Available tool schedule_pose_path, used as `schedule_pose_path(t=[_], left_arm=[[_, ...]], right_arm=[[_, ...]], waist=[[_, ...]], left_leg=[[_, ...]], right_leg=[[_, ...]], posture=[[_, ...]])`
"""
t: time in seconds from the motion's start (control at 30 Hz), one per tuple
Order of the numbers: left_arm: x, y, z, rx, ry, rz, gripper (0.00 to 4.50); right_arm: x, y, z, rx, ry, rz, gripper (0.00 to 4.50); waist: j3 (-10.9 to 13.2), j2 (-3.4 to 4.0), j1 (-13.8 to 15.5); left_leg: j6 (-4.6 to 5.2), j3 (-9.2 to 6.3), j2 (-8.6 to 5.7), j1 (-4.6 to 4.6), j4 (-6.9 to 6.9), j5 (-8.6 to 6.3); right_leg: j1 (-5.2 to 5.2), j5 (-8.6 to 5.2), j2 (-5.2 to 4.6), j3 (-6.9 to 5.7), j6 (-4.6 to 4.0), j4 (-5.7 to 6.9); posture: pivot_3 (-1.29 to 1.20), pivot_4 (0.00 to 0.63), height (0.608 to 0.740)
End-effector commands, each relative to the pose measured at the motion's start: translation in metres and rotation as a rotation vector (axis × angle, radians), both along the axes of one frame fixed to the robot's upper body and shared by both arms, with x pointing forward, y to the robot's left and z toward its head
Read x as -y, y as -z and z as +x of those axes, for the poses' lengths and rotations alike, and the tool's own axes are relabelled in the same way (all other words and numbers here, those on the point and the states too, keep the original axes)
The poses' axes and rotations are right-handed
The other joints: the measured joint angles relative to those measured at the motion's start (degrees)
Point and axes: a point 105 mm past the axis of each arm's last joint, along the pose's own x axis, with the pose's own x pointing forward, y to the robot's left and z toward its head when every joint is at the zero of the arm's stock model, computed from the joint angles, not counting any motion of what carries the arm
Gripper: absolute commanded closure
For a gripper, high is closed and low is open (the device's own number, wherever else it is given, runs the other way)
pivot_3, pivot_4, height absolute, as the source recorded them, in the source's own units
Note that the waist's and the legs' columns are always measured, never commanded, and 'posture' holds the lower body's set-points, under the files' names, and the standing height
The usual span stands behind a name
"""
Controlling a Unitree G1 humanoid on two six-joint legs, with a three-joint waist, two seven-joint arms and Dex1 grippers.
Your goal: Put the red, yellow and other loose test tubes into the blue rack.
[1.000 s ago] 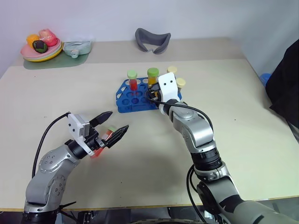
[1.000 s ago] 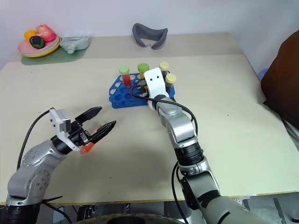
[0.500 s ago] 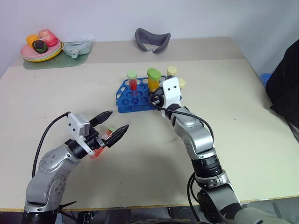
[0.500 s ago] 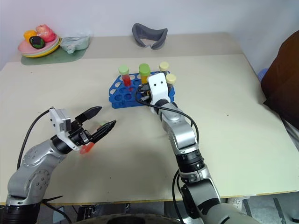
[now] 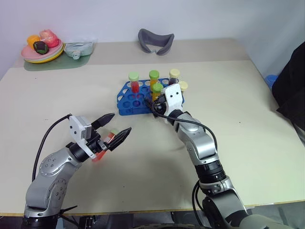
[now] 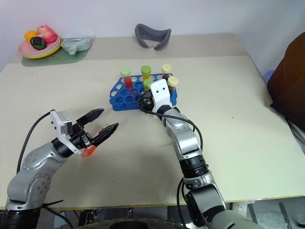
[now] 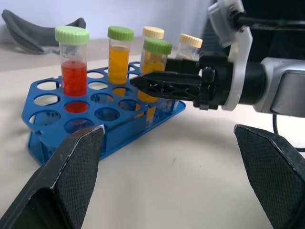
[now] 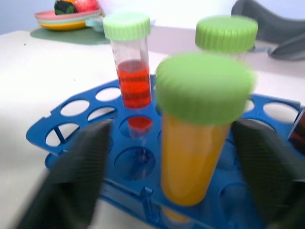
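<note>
The blue rack (image 5: 128,102) stands mid-table. In it are a red tube with a green cap (image 5: 135,82), two yellow-orange tubes with green caps (image 5: 154,78) (image 8: 193,143) and two pale-capped tubes (image 5: 175,75). My right gripper (image 6: 143,101) is at the rack's near right corner, open, its fingers (image 8: 71,176) standing apart on either side of the nearer yellow-orange tube, which stands in a hole. My left gripper (image 5: 121,122) hangs open at the near left. Under it a loose red tube (image 5: 104,144) with a green cap lies on the table.
A plate of fruit (image 5: 42,50) on a green mat and a pale teal item (image 5: 78,49) sit at the far left corner. A grey curved object (image 5: 156,42) lies at the back centre. A dark shape (image 5: 290,90) stands past the table's right edge.
My right gripper has opened and let go of the yellow-orange tube, which now sits lower in the rack. The right wrist has tipped and drawn back a little. The left arm has kept still.
</note>
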Motion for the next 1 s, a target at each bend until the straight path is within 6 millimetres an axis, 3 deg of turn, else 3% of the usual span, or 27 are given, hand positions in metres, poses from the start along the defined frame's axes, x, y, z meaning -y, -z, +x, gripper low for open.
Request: schedule_pose_path(t=[0.03,0.17,0.33,0.43,0.57,0.67,0.77,0.83,0.93,1.0], left_arm=[[-0.002,-0.011,-0.003,0.036,-0.016,0.018,0.00],[-0.010,-0.019,-0.001,0.031,-0.052,0.034,0.00],[-0.022,-0.032,0.003,-0.003,-0.091,0.067,0.00],[-0.026,-0.031,0.015,-0.083,-0.145,0.132,0.00],[-0.023,-0.035,0.027,-0.182,-0.197,0.217,0.00],[-0.027,-0.031,0.032,-0.283,-0.244,0.408,0.00],[-0.027,-0.023,0.030,-0.549,-0.208,0.509,0.00],[-0.028,-0.025,0.031,-0.636,-0.206,0.560,0.00],[-0.029,-0.024,0.026,-0.637,-0.212,0.779,0.00],[-0.026,-0.018,0.023,-0.670,-0.179,0.802,0.00]], right_arm=[[0.002,-0.036,-0.007,0.146,-0.011,-0.001,0.05],[0.013,-0.055,-0.017,0.224,-0.053,-0.030,0.05],[0.037,-0.094,-0.030,0.333,-0.059,0.044,0.05],[0.041,-0.109,-0.046,0.375,-0.164,0.055,0.05],[0.045,-0.085,-0.063,0.293,-0.355,-0.118,0.05],[0.053,-0.056,-0.075,0.201,-0.455,-0.269,0.05],[0.060,-0.029,-0.090,0.106,-0.553,-0.364,0.05],[0.062,-0.017,-0.101,0.058,-0.615,-0.410,0.05],[0.063,-0.010,-0.107,0.024,-0.654,-0.432,0.05],[0.061,-0.010,-0.106,0.028,-0.655,-0.425,0.05]], waist=[[0.00,0.00,-0.01],[0.00,0.00,0.01],[0.00,0.00,0.02],[0.00,0.00,0.12],[-0.01,-0.03,0.20],[0.03,-0.03,0.14],[0.05,-0.04,0.12],[0.06,-0.04,-0.01],[0.09,-0.06,-0.46],[0.09,-0.05,-0.26]], left_leg=[[0.00,0.00,0.00,0.00,0.00,0.00],[0.00,0.00,0.00,-0.01,0.00,0.00],[0.01,-0.02,0.00,-0.01,0.01,0.00],[0.01,-0.03,0.00,-0.01,0.01,0.00],[0.02,-0.07,-0.02,-0.01,0.02,-0.01],[0.03,-0.20,-0.03,-0.01,0.04,-0.02],[0.03,-0.19,-0.05,0.02,0.04,-0.01],[0.03,-0.27,-0.04,0.01,0.07,-0.01],[0.04,-0.25,-0.04,0.06,0.04,-0.02],[0.03,-0.26,-0.04,0.12,-0.02,-0.01]], right_leg=[[0.00,0.00,0.00,0.00,0.00,0.00],[0.00,0.00,0.00,0.00,0.00,0.00],[0.01,0.00,0.00,0.00,0.00,0.01],[0.02,0.00,0.00,-0.01,0.00,0.01],[0.09,0.00,-0.01,-0.05,0.01,-0.06],[0.18,-0.01,-0.01,-0.15,0.01,-0.13],[0.19,-0.01,0.01,-0.13,0.01,-0.10],[0.23,-0.01,0.05,-0.18,0.01,-0.10],[0.25,-0.01,0.06,-0.15,0.01,-0.14],[0.25,-0.01,0.07,-0.12,0.01,-0.13]], posture=[[0.00,0.150,0.740],[0.00,0.150,0.740],[0.00,0.150,0.740],[0.00,0.150,0.740],[0.00,0.150,0.740],[0.00,0.150,0.740],[0.00,0.150,0.740],[0.00,0.150,0.740],[0.00,0.150,0.740],[0.00,0.150,0.740]])
